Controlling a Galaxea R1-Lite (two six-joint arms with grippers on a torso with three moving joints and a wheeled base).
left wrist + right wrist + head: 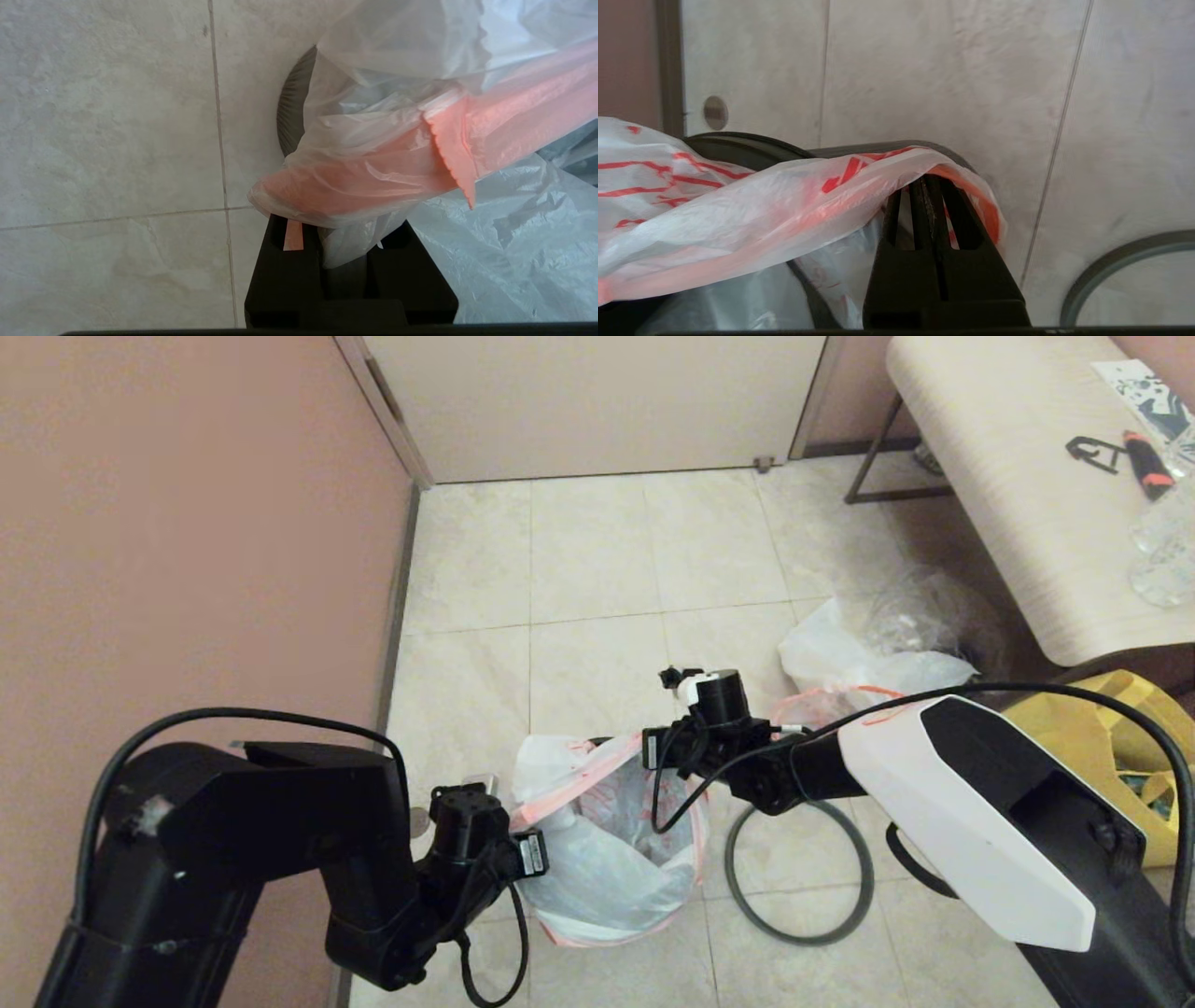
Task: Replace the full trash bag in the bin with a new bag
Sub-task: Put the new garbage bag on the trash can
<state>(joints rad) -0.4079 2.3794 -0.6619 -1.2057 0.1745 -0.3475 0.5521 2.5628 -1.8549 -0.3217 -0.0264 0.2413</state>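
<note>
The new bag (597, 859), white with red print and a pink-orange edge, is draped into and over the black bin (290, 107), which hides most of the bin in the head view. My left gripper (515, 819) is at the bag's left edge; in its wrist view the left gripper (345, 242) is shut on a fold of the bag (373, 177). At the bag's far right edge, my right gripper (655, 747) is shut, and the bag's edge (859, 182) lies over the right gripper (927, 183). The full trash bag (831, 649) lies on the floor behind. The dark-grey ring (798, 933) lies beside the bin.
A pink wall (187, 569) runs close on the left. A pale table (1018, 523) with small items stands at the right, and a yellow tote (1092, 747) sits under its near end. The ring (1106, 268) also shows on the tiles in the right wrist view.
</note>
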